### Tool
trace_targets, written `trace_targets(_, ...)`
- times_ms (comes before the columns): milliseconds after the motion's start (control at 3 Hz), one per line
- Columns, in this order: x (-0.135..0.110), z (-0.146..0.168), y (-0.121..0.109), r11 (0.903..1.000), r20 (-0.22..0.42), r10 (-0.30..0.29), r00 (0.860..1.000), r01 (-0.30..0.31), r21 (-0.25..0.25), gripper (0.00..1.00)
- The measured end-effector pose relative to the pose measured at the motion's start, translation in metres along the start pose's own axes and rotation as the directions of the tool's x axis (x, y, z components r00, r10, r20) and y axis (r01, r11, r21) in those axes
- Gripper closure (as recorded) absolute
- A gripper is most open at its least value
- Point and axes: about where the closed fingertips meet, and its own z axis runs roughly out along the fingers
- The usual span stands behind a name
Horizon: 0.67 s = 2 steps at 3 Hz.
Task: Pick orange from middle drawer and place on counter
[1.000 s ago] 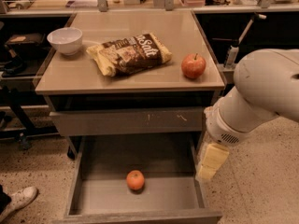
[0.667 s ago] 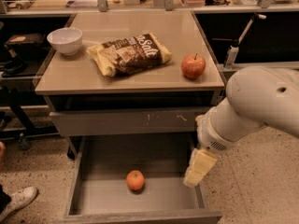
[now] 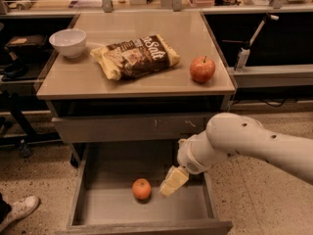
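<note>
Over 1 second the hand (image 3: 168, 186) swung across the middle drawer (image 3: 79, 199) to just beside the unmoved orange (image 3: 142, 189); a grasp seemed near. Whether it was apart or together, I could not tell.

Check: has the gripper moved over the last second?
Yes. The gripper has swung left, away from the right wall of the middle drawer, and now sits just right of the orange.

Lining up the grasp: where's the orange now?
Camera view: the orange lies in the middle drawer, front centre; the claw hangs close on its right, not touching.
</note>
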Motion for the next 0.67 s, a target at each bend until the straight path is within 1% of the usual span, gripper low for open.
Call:
trace_targets(333,0.0,0.0,0.0,1.0,-0.001,0.0,1.0,0.0,-0.001,0.0)
trace_targets(667,0.007,0.038,0.0,0.9993,0.029,0.03,0.999,-0.029,-0.025,0.0)
